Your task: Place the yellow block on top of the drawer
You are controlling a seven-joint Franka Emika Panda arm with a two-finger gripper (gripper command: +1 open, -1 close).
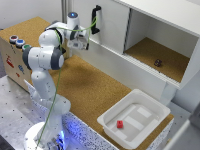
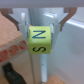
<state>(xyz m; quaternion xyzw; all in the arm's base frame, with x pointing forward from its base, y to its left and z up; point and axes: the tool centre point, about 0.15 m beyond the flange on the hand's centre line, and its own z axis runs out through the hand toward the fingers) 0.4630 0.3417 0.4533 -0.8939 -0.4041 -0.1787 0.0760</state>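
A: Arm position?

B: White Franka arm (image 1: 47, 60), rounded glossy segments, bent over the cork-topped counter (image 1: 95, 87). The gripper (image 1: 80, 42) sits high, close to the white cabinet (image 1: 145, 35), just beside the black door handle (image 1: 95, 19). A thin green cable (image 1: 57, 85) trails down along the arm.

A: The hand, clenched or loose?

B: Clenched on the yellow block (image 2: 40, 40). In the wrist view both pale fingers (image 2: 24, 25) press flat against opposite sides of the cube. Block is bright yellow-green, smooth faces, squared edges; dark letters on it, an "N" on one face and an "S" on the next.

A: So where is the block?

B: Off every surface, carried between the jaws in the air near the cabinet front. Below it in the wrist view runs a white vertical strip (image 2: 39, 67), with a dark blurred shape (image 2: 11, 75) to the side that I cannot identify.

A: Other things?

B: Open cabinet compartment (image 1: 160, 55) with cork-like floor, holding a small dark object (image 1: 158, 63), too small to tell what. On the counter's near end, a white plastic bin (image 1: 152, 122), shallow with rounded corners; a small red block (image 1: 120, 124) lies inside. At the exterior view's left, a wooden box (image 1: 11, 57) with round coloured buttons (image 1: 17, 41) on top. The arm's base stands on a perforated metal plate (image 1: 12, 107).
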